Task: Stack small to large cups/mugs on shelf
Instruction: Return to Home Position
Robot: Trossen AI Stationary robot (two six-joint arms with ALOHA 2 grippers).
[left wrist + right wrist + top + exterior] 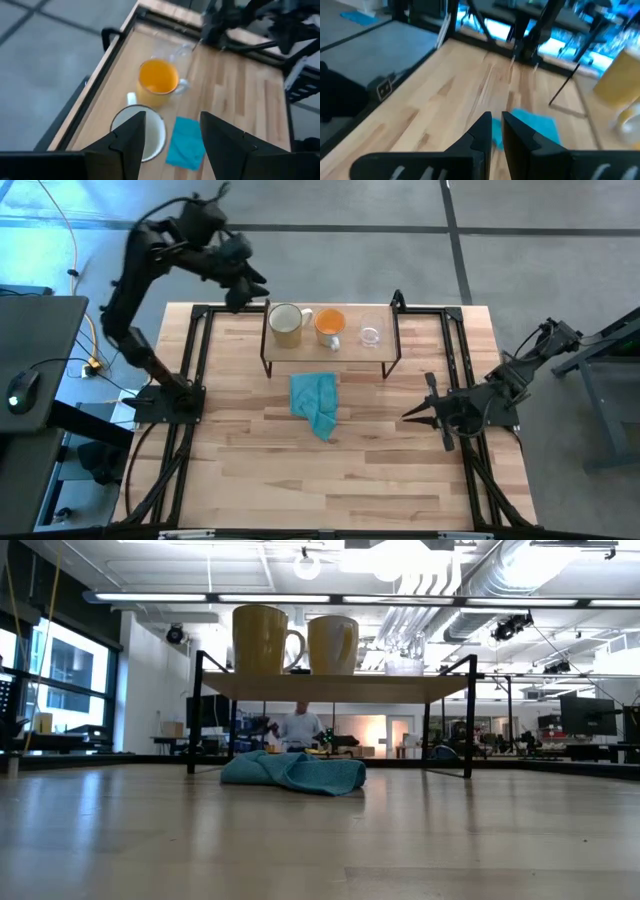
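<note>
Three cups stand in a row on the low wooden shelf [330, 358] at the table's far side: the cream mug [285, 323] to the left, the orange mug [330, 325] in the middle and the clear glass cup [370, 335] to the right. All three rest upright on their bases, as the low view shows for the cream mug [262, 638]. My left gripper [240, 280] hovers open, high above the shelf's far-left end, with the cream mug [142, 135] below its fingers. My right gripper [425, 412] waits shut, well above the table's right side.
A crumpled teal cloth [316, 402] lies on the table just in front of the shelf, and partly under it in the low view [295, 772]. The table's black frame rails [195, 350] run along both sides. Bare wood spans the near half of the table.
</note>
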